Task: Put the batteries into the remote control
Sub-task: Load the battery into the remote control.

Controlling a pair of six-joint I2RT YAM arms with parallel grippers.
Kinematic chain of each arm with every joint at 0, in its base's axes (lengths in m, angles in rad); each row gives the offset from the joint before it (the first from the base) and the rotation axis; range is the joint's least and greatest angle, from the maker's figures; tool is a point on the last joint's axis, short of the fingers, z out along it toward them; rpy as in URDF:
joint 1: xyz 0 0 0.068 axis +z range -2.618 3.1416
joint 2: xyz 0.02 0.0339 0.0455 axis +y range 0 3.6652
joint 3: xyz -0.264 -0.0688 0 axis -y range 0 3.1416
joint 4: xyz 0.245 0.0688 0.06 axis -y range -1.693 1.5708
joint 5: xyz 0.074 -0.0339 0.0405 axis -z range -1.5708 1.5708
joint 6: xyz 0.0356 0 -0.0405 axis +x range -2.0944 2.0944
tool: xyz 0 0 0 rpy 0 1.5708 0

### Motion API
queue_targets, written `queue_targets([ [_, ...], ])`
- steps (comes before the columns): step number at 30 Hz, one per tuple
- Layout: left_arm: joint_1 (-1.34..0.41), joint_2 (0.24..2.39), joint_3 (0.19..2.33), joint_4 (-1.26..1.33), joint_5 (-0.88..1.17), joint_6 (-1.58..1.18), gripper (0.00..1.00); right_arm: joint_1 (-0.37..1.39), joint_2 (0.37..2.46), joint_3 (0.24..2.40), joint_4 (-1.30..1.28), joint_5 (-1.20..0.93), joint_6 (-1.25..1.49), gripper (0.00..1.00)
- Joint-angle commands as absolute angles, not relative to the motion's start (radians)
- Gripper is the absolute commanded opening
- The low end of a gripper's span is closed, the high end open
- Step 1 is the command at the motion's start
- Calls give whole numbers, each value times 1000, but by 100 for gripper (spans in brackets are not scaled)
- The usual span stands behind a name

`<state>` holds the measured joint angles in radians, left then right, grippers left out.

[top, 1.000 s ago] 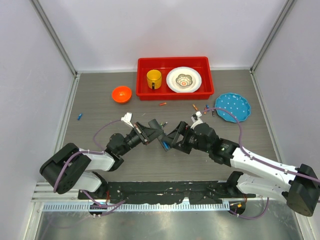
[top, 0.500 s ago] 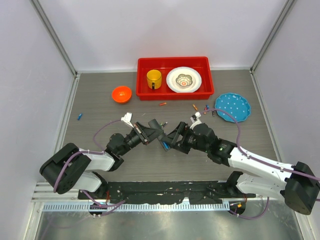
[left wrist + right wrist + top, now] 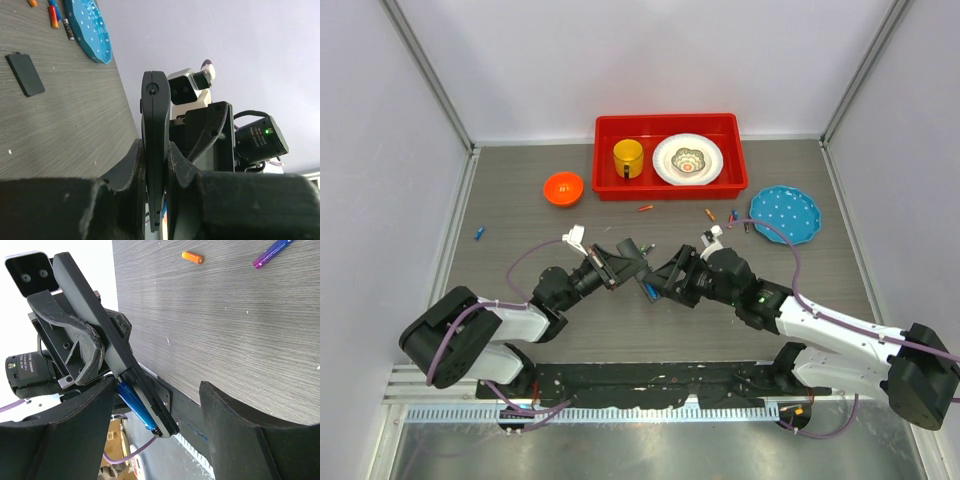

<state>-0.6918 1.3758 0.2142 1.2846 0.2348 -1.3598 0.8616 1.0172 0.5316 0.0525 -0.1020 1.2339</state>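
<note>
several batteries (image 3: pixel 645 208) on grey table (image 3: pixel 520 205), white walls (image 3: pixel 650 60)

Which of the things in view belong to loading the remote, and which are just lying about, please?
Job: slim black plastic remote control; blue cylindrical battery seated in it; loose orange battery; loose purple battery; flat black rectangular cover.
Lying about: red plastic tray; yellow mug; white plate; orange bowl; blue dotted plate.
</note>
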Motion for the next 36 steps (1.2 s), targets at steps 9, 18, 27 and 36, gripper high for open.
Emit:
queue_targets([
  [9, -692, 1338, 224, 1543, 195, -1342, 0, 857, 1025, 508, 104, -130, 1243, 68],
  [18, -692, 1327, 227, 1522, 167, -1336, 0, 859, 1020, 500, 109, -138, 1243, 64],
  [27, -692, 1313, 227, 1502, 153, -1330, 0, 859, 1023, 500, 113, -147, 1233, 58],
  [36, -692, 1312, 226, 1496, 144, -1330, 0, 859, 1023, 497, 113, -152, 1226, 49],
])
